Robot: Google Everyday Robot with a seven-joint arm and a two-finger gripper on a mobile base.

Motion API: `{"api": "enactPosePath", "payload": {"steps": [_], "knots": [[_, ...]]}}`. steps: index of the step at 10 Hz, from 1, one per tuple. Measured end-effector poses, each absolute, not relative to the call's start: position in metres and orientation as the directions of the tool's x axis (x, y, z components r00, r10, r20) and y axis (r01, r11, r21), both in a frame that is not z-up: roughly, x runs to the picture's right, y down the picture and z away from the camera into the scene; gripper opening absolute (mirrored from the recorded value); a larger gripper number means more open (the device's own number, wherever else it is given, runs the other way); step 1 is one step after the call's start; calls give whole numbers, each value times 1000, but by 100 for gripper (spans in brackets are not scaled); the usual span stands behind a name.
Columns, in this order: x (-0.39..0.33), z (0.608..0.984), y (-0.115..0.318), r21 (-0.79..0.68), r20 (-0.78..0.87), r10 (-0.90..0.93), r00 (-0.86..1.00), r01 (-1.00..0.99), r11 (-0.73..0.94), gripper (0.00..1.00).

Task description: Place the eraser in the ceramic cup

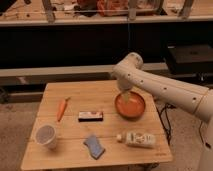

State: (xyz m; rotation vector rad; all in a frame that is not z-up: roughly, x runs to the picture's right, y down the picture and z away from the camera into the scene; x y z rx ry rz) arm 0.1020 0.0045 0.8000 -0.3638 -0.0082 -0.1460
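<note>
The eraser (90, 116), a small black block with a light strip on top, lies flat at the middle of the wooden table (105, 90). The whitish ceramic cup (45, 136) stands upright at the table's front left, well apart from the eraser. My gripper (125, 97) hangs from the white arm over the left rim of an orange bowl (131, 106), to the right of the eraser and well above the table. It holds nothing that I can see.
A carrot (62, 108) lies left of the eraser. A blue wavy sponge (94, 146) lies at the front centre. A white bottle (136, 138) lies on its side at the front right. Dark shelving stands behind the table.
</note>
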Motion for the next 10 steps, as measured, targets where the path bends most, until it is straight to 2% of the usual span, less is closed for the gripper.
{"api": "enactPosePath", "payload": {"steps": [10], "knots": [[50, 806, 17, -321, 151, -220, 964, 258, 912, 80]]}}
